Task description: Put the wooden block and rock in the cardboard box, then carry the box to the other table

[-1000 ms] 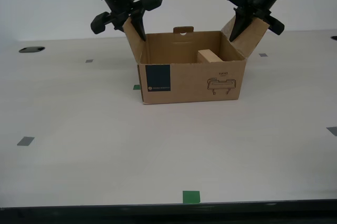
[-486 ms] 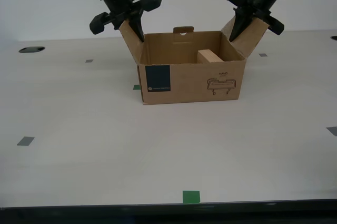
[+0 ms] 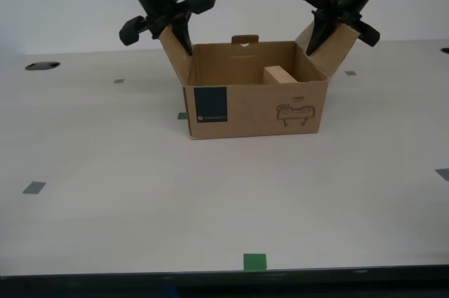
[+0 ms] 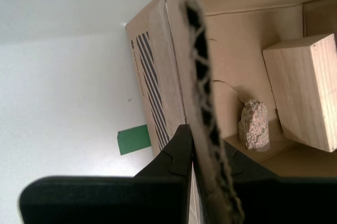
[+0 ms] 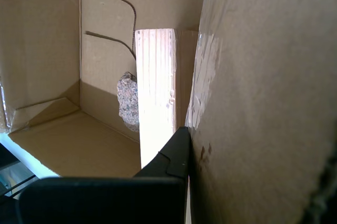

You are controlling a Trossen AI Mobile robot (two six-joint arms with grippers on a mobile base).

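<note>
while the wooden block (image 4: 304, 91) and rock (image 4: 254, 125) sat inside, my first gripper (image 5: 184, 145) and second gripper (image 4: 202, 145) pinched opposite flaps of the cardboard box (image 3: 256, 105); thin, bendable flaps probably needed an even lift.

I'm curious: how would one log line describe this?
wooden block, rock: in cardboard box; my first gripper: shut on flap; my second gripper: shut on other flap

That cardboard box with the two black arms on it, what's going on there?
The robot has a gripper clamped on each side flap of the cardboard box: my second gripper on one, my first gripper on the opposite one. The wooden block and the rock already lie inside. The box rests on a pale table marked with green tape, so the loading looks done.
</note>
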